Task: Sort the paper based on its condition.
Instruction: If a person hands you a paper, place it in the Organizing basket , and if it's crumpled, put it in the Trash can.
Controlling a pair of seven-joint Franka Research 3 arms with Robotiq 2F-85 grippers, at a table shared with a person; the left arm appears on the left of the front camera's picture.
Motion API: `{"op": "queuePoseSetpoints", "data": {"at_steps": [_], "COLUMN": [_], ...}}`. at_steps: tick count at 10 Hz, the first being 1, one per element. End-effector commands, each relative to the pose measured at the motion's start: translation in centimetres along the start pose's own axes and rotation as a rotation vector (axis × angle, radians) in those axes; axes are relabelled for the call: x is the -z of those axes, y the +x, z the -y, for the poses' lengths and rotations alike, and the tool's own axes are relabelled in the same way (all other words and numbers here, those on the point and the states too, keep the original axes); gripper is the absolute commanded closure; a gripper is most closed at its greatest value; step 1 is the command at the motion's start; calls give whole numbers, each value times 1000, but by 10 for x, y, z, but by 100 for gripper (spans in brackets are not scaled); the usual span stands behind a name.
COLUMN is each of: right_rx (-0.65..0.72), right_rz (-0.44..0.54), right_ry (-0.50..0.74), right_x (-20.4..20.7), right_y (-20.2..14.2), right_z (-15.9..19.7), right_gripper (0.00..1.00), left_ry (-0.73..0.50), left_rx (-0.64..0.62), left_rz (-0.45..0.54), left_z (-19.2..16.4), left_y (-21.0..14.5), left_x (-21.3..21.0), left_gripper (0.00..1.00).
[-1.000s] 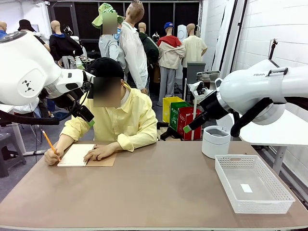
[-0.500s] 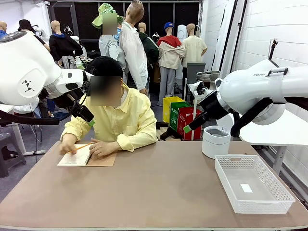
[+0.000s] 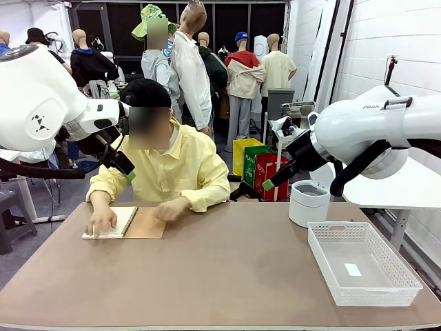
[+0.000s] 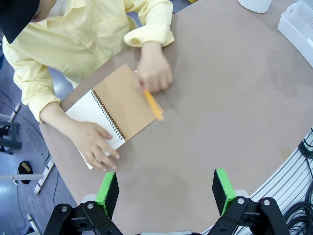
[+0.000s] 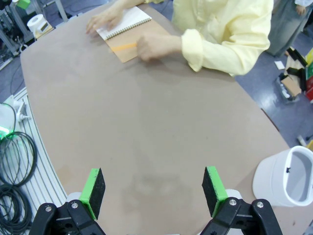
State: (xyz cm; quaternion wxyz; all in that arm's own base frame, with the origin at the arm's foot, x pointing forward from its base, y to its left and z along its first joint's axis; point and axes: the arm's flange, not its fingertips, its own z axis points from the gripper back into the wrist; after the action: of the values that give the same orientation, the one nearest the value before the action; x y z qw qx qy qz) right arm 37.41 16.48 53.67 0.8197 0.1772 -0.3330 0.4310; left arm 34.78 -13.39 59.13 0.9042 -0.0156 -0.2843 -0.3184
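No loose white sheet is in view. A person at the far side presses one hand [image 3: 102, 221] flat on the white page of an open spiral notebook [image 3: 124, 223] with a brown card cover [image 4: 122, 103]. The person's other hand [image 4: 154, 73] is moving, holding an orange pencil [image 4: 153, 104] over the cover. My left gripper [image 4: 165, 192] hangs open high above the table's left part, also visible near the person's shoulder [image 3: 127, 172]. High over the table's right side, my right gripper [image 5: 153, 191] is open and empty, its green tip [image 3: 267, 185] pointing down.
A white mesh basket [image 3: 362, 262] stands at the right front holding only a small white label. A white cylindrical bin [image 3: 308, 203] stands behind it, also seen in the right wrist view [image 5: 288, 178]. The brown tabletop [image 3: 227, 276] is bare across the middle.
The pencil has gone from the notebook's left side across to its right. The person's left-side hand now lies flat on the page. Both arms have stayed still.
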Motion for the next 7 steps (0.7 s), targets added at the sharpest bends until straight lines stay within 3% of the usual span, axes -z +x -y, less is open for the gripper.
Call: {"op": "queuePoseSetpoints", "data": {"at_steps": [1, 7], "right_rx": [-1, -1], "right_rz": [1, 1], "right_ry": [13, 13], "right_x": [0, 0], "right_y": [-1, -1], "right_z": [1, 1], "right_gripper": [0, 0], "left_ry": [4, 4], "left_rx": [-5, -5], "left_rz": [-3, -3], "left_z": [-1, -1], "left_y": [0, 0], "left_x": [0, 0], "left_gripper": [0, 0]}}
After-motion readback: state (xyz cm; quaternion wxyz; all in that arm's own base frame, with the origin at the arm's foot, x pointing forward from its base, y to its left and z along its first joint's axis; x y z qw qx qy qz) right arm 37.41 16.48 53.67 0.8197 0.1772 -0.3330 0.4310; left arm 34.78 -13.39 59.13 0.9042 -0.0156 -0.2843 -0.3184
